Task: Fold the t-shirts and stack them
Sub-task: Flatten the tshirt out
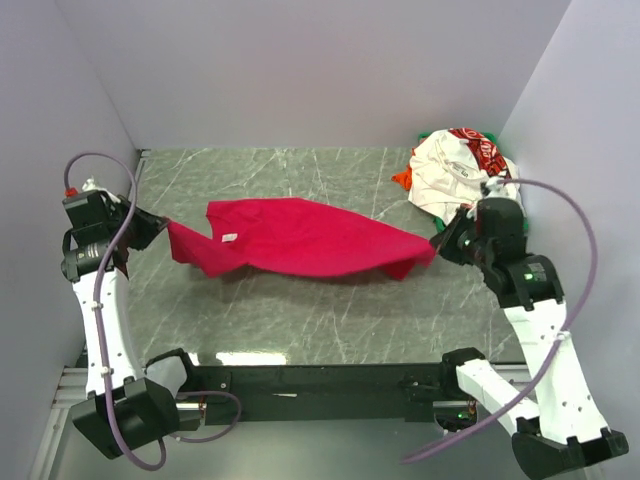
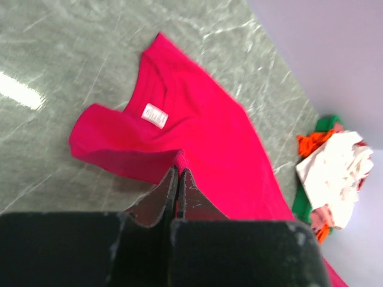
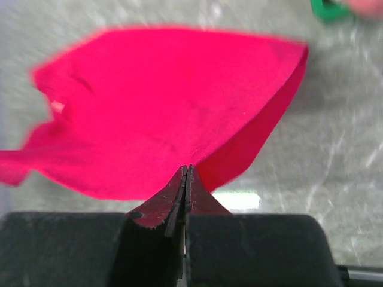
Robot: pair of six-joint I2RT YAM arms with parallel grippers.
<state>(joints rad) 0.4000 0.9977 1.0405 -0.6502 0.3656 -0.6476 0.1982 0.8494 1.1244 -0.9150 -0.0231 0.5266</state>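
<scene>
Left gripper (image 1: 152, 232) and right gripper (image 1: 440, 243) each pinch the crimson t-shirt (image 1: 300, 240) at opposite ends; even tension should lay it flat.

Left arm (image 1: 98, 310) comes up from its base at bottom left, white link running up the left side, black wrist bent inward toward centre. Left pincer (image 1: 162, 227) points right, jaws pressed together, pinching the left end of the red t-shirt (image 1: 300, 240). Its wrist view shows both fingers closed flat with a fold of cloth at the tips. Right arm (image 1: 545, 335) comes up from bottom right, white links leaning up and inward, black wrist turned left. Right pincer (image 1: 439, 243) points left, jaws clamped on the shirt's right end. Its wrist view shows serrated fingers meeting, no gap. Pincers are well apart, facing each other.
</scene>
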